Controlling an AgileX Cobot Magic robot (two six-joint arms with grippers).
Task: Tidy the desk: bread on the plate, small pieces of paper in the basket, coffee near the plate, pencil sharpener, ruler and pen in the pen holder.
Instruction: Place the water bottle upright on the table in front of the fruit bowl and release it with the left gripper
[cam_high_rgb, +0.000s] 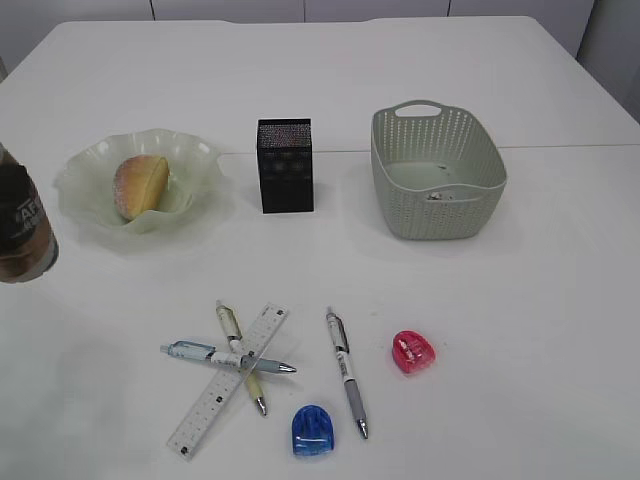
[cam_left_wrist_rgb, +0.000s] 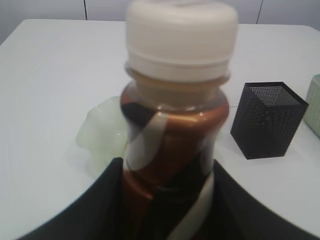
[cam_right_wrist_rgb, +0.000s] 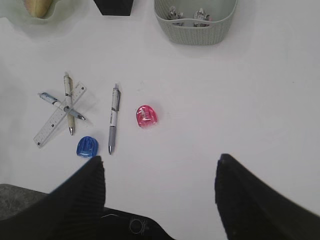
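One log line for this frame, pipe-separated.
left gripper: shut on coffee bottle, beside plate | right gripper: open, empty | bread: on plate | paper scraps: in basket | pens, ruler, sharpeners: on desk

Exterior view: looking down at a slant across the desk (cam_high_rgb: 560, 330) from its near edge, taking in plate (cam_high_rgb: 90, 195), pen holder (cam_high_rgb: 286, 166), basket (cam_high_rgb: 437, 172) and the scattered pens.

Left wrist view: low and very close behind the coffee (cam_left_wrist_rgb: 172, 145), facing level along the tabletop; pen holder (cam_left_wrist_rgb: 267, 120) at right, plate (cam_left_wrist_rgb: 102, 132) behind the bottle.

Right wrist view: high above, facing steeply down past the right gripper (cam_right_wrist_rgb: 160, 195), jaws wide apart. Shared with the exterior view: basket (cam_right_wrist_rgb: 195, 25), pink sharpener (cam_right_wrist_rgb: 147, 116), ruler (cam_right_wrist_rgb: 59, 115).
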